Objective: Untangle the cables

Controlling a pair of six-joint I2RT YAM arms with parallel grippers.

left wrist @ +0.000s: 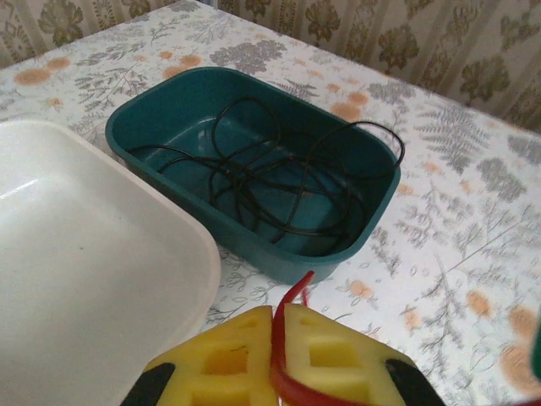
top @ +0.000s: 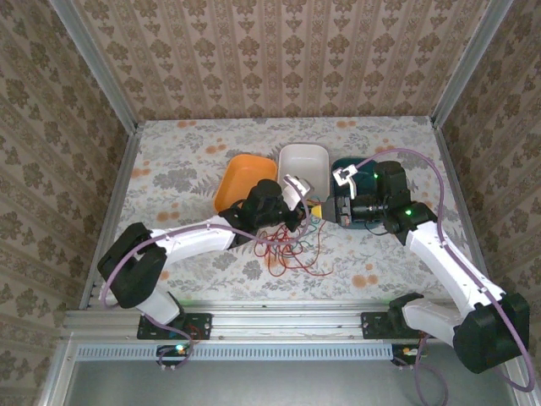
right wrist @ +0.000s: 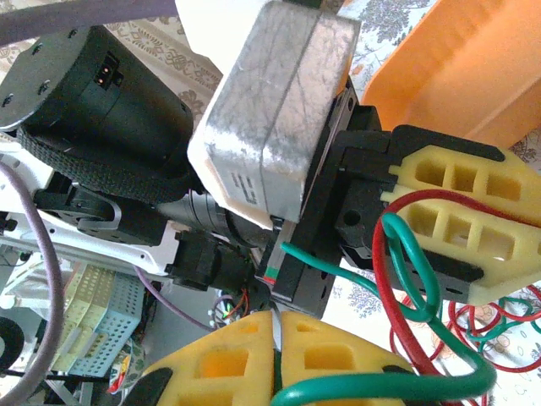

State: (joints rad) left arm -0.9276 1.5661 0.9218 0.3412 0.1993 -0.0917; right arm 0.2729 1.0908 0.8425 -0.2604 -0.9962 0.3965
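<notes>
With the left end effector (left wrist: 277, 338) clamped on the red cable (left wrist: 289, 296) and the right end effector (right wrist: 277, 355) clamped on the green cable (right wrist: 406, 389), the rest of both strands lies looped together at lower centre of the top view. Pulling apart could cinch that crossing into a knot, or drag a strand out of the pads.

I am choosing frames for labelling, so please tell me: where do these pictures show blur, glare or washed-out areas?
Top external: even light, sharp, the red cable reads clearly. Left wrist: the black cable is sharp, the white tray nearly washed out, the left gripper soft. Right wrist: the green cable is sharp, the background blurred.
</notes>
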